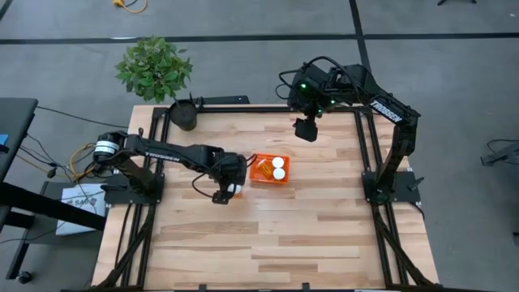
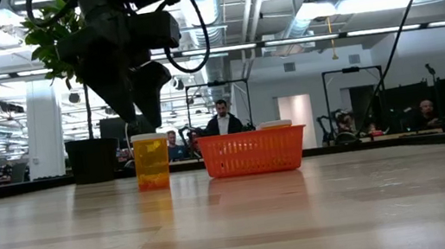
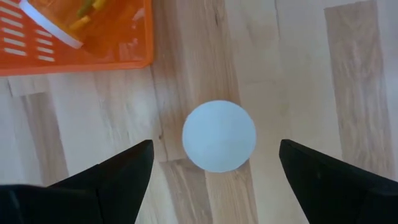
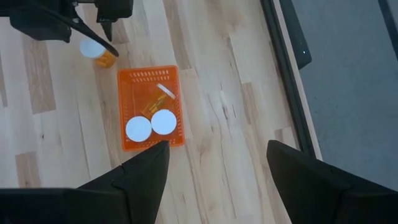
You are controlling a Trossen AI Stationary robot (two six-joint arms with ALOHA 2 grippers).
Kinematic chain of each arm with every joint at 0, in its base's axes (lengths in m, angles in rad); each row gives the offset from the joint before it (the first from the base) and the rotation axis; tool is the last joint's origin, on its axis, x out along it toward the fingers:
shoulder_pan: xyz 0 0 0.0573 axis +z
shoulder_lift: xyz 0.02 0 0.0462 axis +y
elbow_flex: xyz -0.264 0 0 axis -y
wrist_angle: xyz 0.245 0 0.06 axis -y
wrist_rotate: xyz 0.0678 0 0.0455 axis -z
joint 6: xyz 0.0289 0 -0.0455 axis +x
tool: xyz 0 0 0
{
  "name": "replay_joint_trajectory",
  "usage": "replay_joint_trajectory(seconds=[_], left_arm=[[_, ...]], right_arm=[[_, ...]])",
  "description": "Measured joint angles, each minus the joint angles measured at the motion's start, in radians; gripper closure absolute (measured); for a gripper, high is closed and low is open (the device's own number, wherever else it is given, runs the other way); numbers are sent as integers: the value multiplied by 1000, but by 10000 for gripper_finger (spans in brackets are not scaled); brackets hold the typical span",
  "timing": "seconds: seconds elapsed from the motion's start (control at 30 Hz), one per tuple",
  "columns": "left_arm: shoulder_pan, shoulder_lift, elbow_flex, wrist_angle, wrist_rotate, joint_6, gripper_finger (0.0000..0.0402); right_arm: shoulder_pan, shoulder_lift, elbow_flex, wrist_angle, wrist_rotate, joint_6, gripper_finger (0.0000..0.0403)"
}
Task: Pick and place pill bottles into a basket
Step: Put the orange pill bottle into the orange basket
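One pill bottle (image 2: 152,162) stands upright on its base on the wooden table, just left of the orange basket (image 2: 253,152). Its white cap (image 3: 219,135) shows from above in the left wrist view. My left gripper (image 3: 215,143) is open and hovers right over that bottle (image 1: 235,191), one finger on each side of the cap and apart from it. The basket (image 4: 151,109) holds two upright bottles with white caps (image 4: 138,129) and one bottle lying on its side (image 4: 158,96). My right gripper (image 1: 306,130) is open and empty, raised high over the table's far side.
A black plant pot (image 1: 185,115) with a leafy plant (image 1: 154,69) stands at the table's far left corner. Bare wooden tabletop (image 1: 276,243) lies near and to the right of the basket. People show in the room beyond the table in the low view.
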Motion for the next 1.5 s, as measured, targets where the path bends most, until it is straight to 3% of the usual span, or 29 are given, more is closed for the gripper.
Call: replay_joint_trajectory(seconds=[0.73,1.5], left_arm=[[7,64,0,38,64,36,63],[20,99,0,56,61,62,63]], right_arm=[[0,0,0,0,0,0,137],[0,0,0,0,0,-6,137]])
